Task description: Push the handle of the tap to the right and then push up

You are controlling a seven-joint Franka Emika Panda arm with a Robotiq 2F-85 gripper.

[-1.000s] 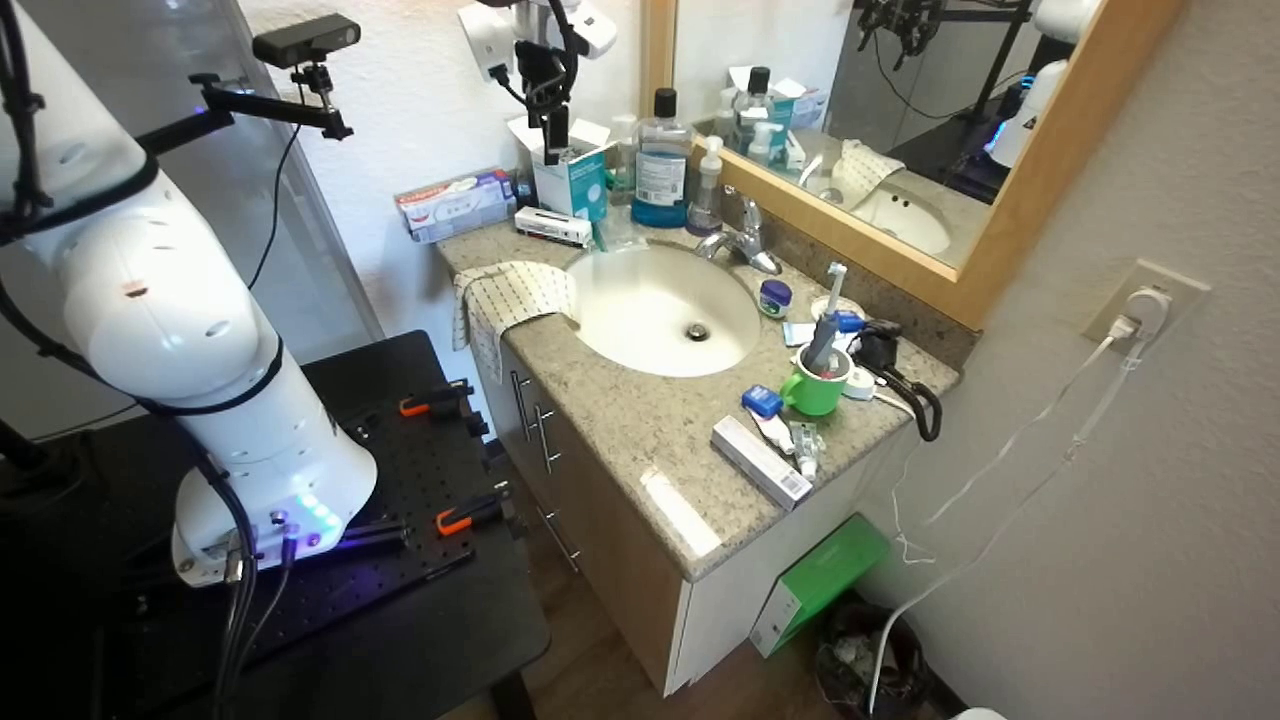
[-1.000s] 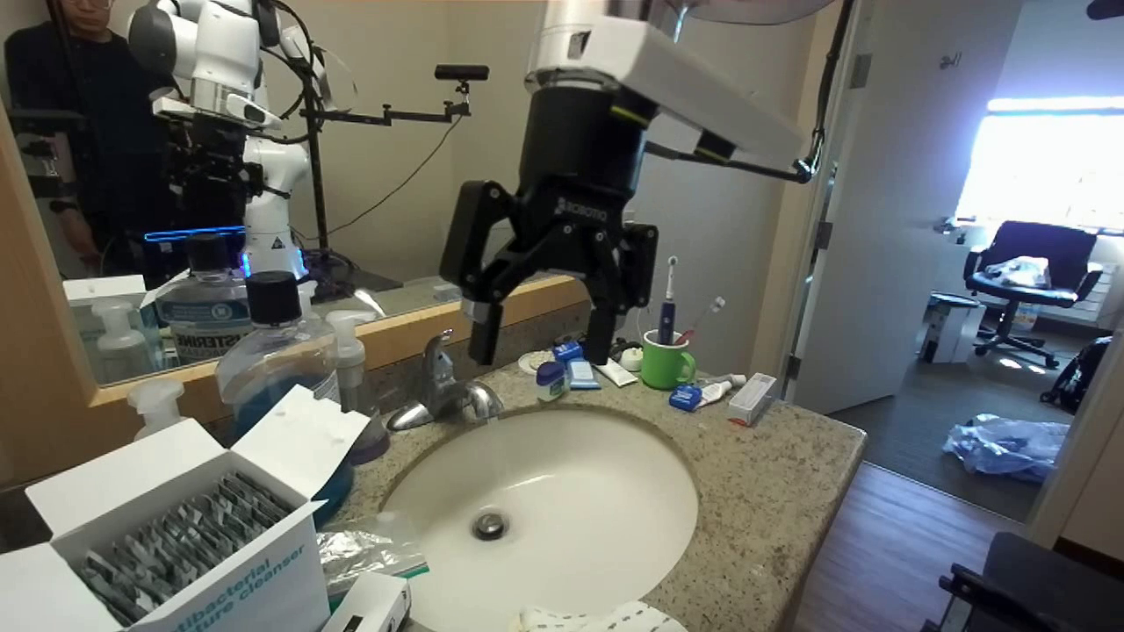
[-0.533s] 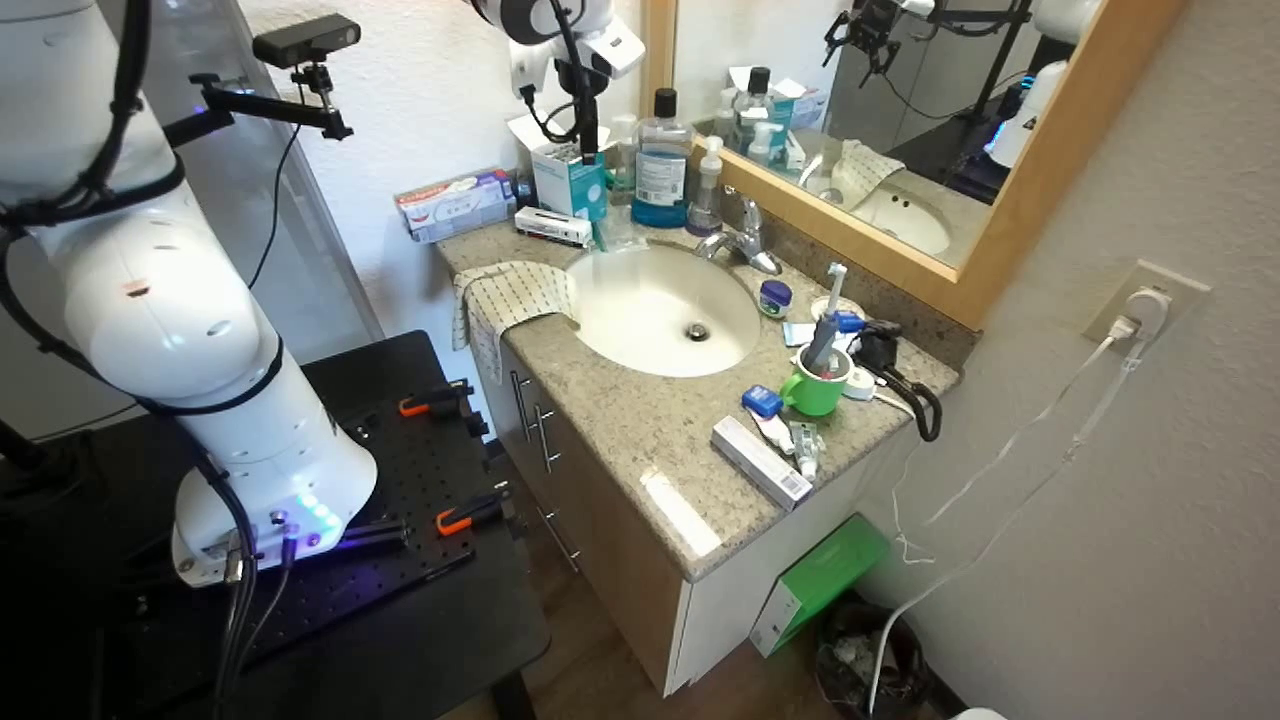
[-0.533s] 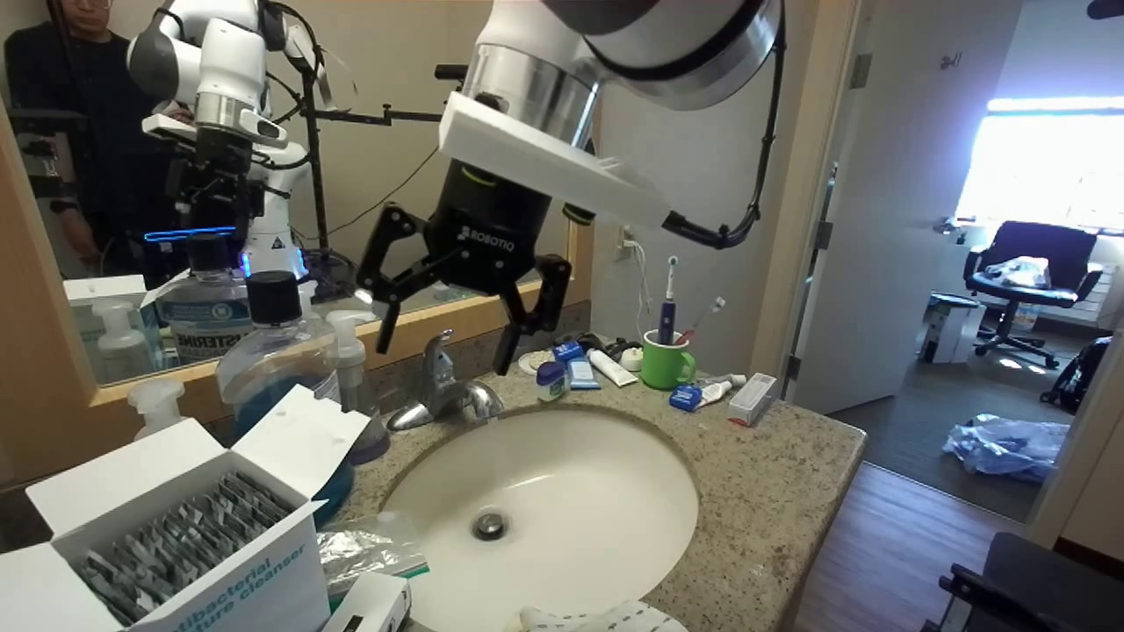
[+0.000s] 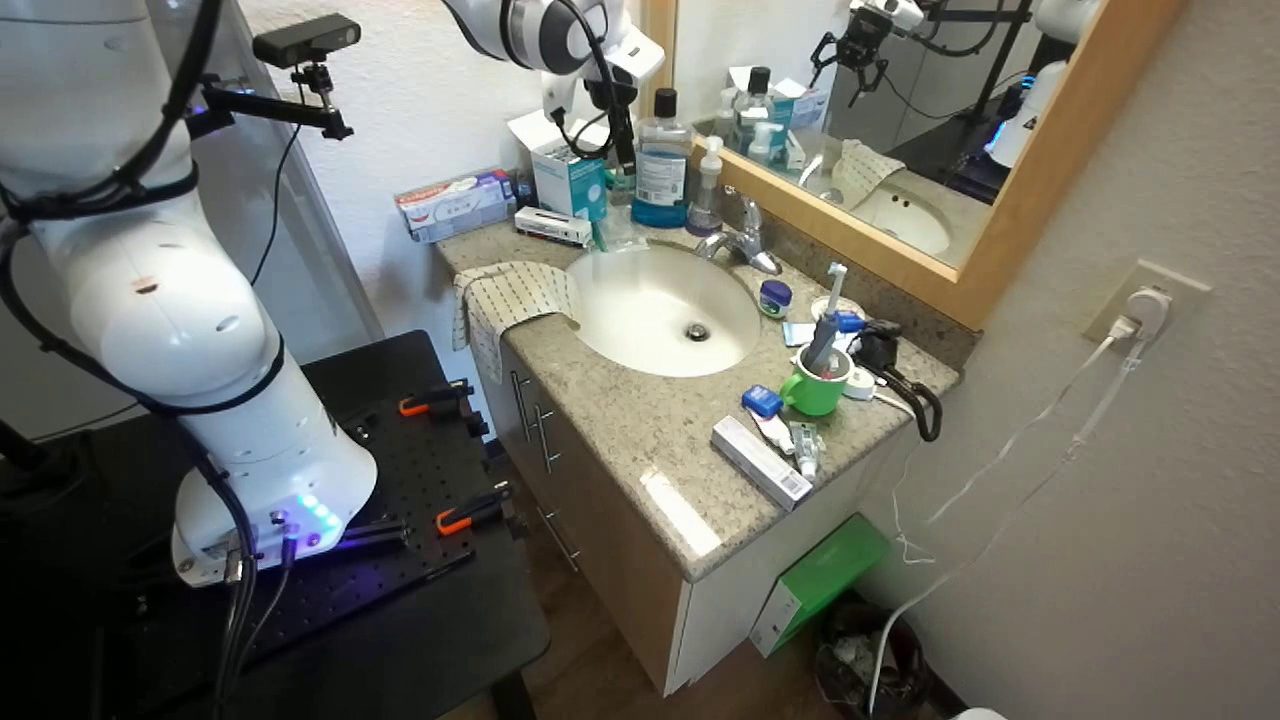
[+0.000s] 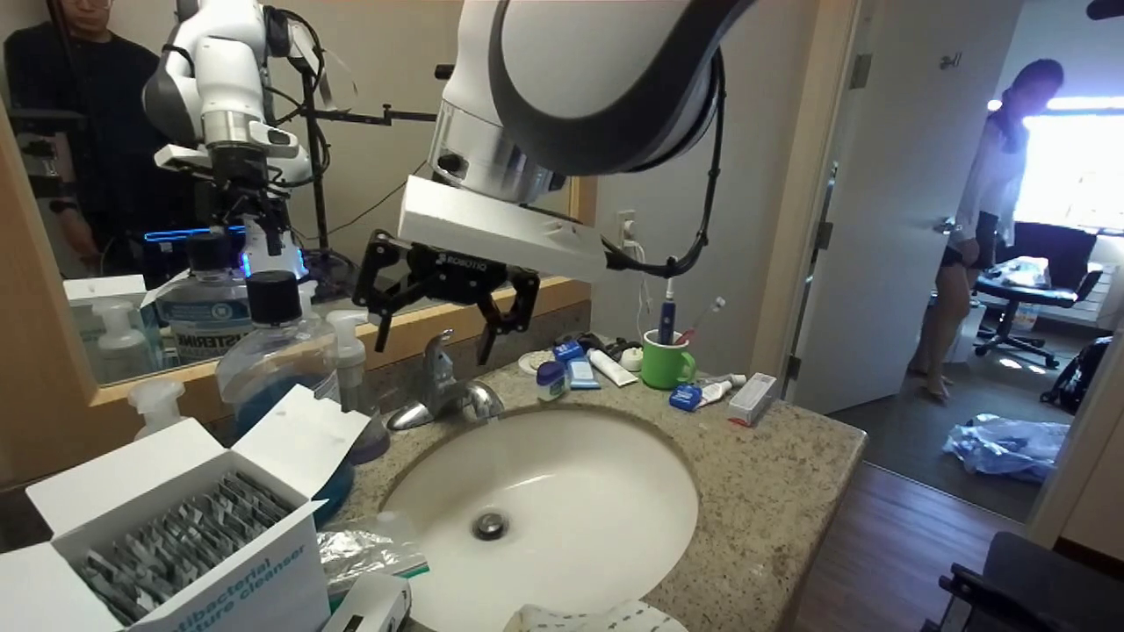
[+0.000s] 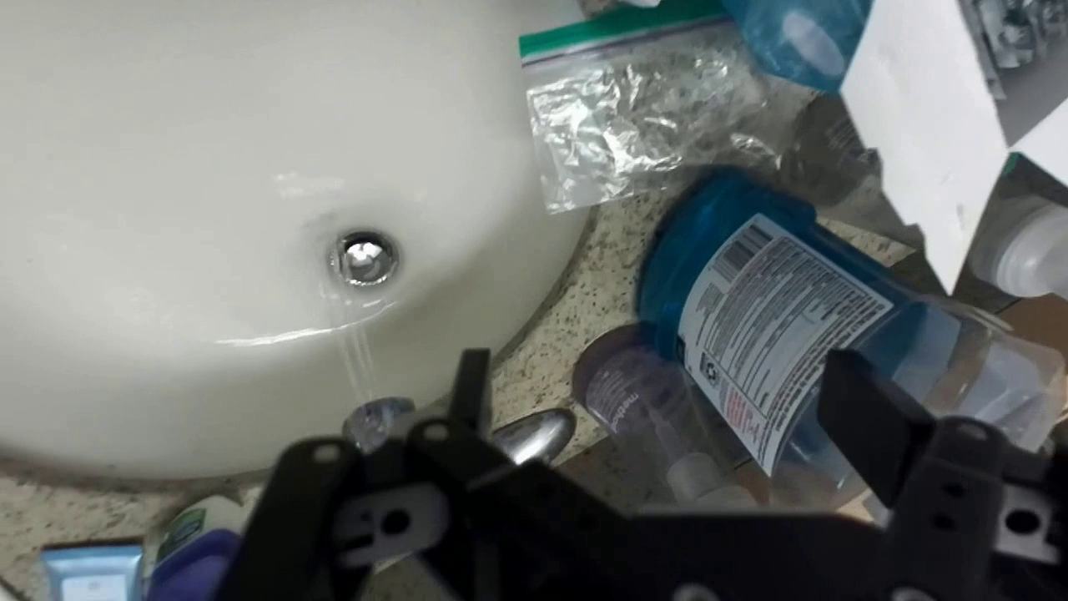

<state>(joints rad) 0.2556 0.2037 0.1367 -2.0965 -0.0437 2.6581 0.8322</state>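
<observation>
Tap [image 6: 450,395]: 1, chrome, about midway along the back edge of the worktop [image 5: 610,415], under the mirror [image 5: 880,110] (1), just beside the basin [image 6: 597,491] (1). Handle [image 6: 435,362]: 1, upright on top of it. Spout [image 6: 483,400]: 1, out over the basin. Wrist view has faint clear streaks between spout tip and drain [image 7: 365,258]; water or reflection, can't tell.

Gripper [image 6: 434,344]: 1. Jaws wide, pointing down, above the worktop and apart from the tap.

End edge with the open box [image 6: 272,570]: 1 of those, packed with sachets; 1 zip bag [image 6: 373,553] reaching the basin rim; 1 slim carton [image 5: 553,227]. Toward the back edge there: 1 mouthwash bottle [image 5: 660,165], black cap; 2 pump bottles [image 6: 349,351]. Front corner, same end: 1 toothpaste carton [image 5: 455,207]. Front edge: 1 patterned cloth [image 5: 515,300], draped over it.

Opposite back corner: 1 green mug [image 5: 812,394] with 2 toothbrushes [image 6: 667,320]; 1 black corded device [image 5: 878,350], type unclear. That end's edge: 1 blue case [image 5: 762,402], 1 long carton [image 5: 762,462], small tubes [image 5: 806,447], count unclear. Between tap and mug: 1 jar [image 5: 775,297].

In the way: one pump bottle just beside the tap on the open-box side, mouthwash bottle near; jar near it on the mug side. In the wrist view one jaw hides part of the tap.

Off the worktop: 1 green box [image 5: 820,585] on the floor, 1 person [image 6: 997,175] past the door [image 6: 887,219], 1 more mirrored.
</observation>
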